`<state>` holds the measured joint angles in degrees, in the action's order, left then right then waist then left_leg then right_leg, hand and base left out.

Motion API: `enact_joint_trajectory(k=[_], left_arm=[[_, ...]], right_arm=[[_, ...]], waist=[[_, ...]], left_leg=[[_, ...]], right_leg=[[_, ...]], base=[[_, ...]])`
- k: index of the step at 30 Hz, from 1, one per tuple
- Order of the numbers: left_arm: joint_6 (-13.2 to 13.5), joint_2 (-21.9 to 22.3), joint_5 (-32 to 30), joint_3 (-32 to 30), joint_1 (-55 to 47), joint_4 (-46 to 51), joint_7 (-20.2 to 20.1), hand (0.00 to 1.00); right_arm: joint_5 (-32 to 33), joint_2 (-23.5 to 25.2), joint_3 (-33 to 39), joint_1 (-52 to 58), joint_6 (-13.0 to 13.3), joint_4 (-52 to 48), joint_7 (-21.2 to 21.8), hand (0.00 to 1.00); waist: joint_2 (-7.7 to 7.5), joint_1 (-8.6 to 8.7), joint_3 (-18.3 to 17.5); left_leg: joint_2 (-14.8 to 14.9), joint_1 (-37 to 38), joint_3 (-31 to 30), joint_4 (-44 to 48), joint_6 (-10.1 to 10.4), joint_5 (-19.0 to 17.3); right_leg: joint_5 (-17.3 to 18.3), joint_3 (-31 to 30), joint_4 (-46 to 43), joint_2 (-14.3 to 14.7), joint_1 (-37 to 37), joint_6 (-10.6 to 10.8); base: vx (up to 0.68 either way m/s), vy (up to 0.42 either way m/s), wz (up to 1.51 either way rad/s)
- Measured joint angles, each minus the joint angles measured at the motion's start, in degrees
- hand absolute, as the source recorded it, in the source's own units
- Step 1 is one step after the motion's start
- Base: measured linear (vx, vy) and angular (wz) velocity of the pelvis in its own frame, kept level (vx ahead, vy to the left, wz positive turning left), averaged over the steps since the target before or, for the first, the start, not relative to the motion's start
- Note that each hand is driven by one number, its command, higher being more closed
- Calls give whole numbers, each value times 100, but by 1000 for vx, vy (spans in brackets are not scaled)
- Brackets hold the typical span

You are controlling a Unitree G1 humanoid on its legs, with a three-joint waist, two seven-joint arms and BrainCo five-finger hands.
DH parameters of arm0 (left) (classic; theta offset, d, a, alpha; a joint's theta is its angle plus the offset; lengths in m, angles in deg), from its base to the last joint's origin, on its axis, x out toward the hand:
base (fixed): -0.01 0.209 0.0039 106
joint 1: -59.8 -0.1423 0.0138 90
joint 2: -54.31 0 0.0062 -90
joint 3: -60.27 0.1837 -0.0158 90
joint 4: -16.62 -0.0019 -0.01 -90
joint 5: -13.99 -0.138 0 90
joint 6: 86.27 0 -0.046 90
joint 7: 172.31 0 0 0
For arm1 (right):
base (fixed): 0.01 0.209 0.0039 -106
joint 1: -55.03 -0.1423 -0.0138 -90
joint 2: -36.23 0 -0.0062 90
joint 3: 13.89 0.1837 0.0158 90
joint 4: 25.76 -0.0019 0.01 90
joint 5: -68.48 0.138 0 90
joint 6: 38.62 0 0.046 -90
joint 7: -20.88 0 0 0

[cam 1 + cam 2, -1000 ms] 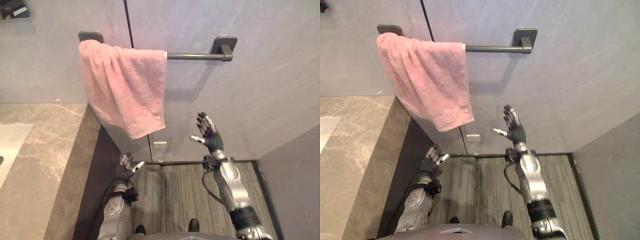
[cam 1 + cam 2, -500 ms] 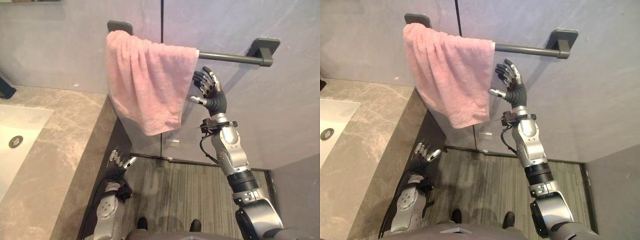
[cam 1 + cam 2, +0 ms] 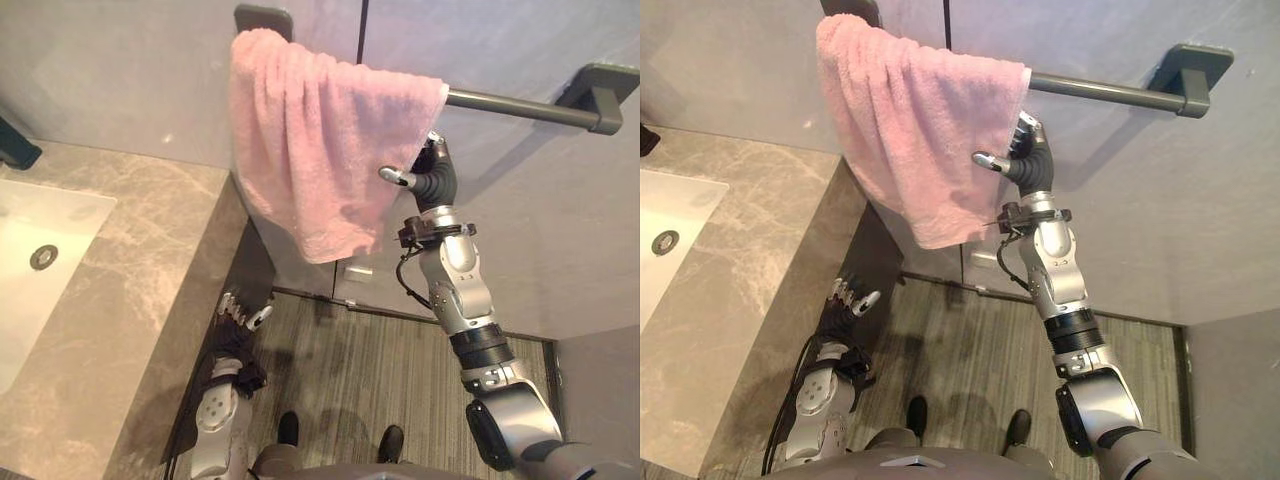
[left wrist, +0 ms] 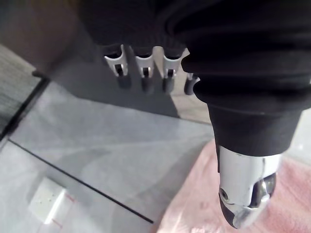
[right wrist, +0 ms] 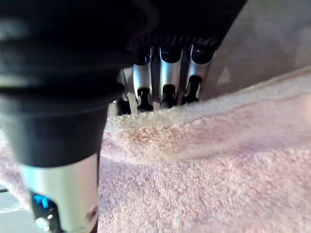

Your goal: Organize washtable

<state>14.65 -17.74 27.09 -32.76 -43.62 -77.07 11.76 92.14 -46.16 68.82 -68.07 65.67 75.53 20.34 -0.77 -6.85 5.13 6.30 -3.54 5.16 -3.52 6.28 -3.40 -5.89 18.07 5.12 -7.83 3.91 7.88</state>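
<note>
Towel: we see the pink towel (image 3: 320,150) hanging bunched at the end of the rail (image 3: 510,102) nearest the desk (image 3: 140,250), its lower hem slanting.
Right hand (image 3: 435,180): raised at the towel's free side edge and partly tucked behind the cloth. It has not closed on it.
Left hand (image 3: 240,312): low beside the desk's side edge, loosely spread, holding nothing.
Risk: we judge a sideways tug on a weak hold would slip off the edge. A downward pull could drag the towel off the rail onto the floor (image 3: 340,370).
</note>
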Motion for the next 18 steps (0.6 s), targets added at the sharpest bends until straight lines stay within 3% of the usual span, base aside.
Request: enact_joint_trajectory(k=[2,3,18], left_arm=[[-1,3,0,2,-12,32,0,0],[-1,3,0,2,-18,56,0,0],[4,14,5,76,7,417,16,0]], right_arm=[[-1,-5,-139,-140,-10,19,61,0],[-2,-1,-173,-174,-19,19,67,100],[-237,48,-539,-364,-118,331,58,100]], waist=[[7,-2,61],[4,-5,67],[3,-23,69]], left_leg=[[-29,-4,0,0,-11,7],[-30,-7,0,0,-11,7],[-32,49,2,-4,-11,7]], right_leg=[[0,4,0,-33,0,0],[0,6,0,-34,1,0],[0,23,0,-43,-92,0]], base=[[0,0,0],[8,13,5],[7,3,2]])
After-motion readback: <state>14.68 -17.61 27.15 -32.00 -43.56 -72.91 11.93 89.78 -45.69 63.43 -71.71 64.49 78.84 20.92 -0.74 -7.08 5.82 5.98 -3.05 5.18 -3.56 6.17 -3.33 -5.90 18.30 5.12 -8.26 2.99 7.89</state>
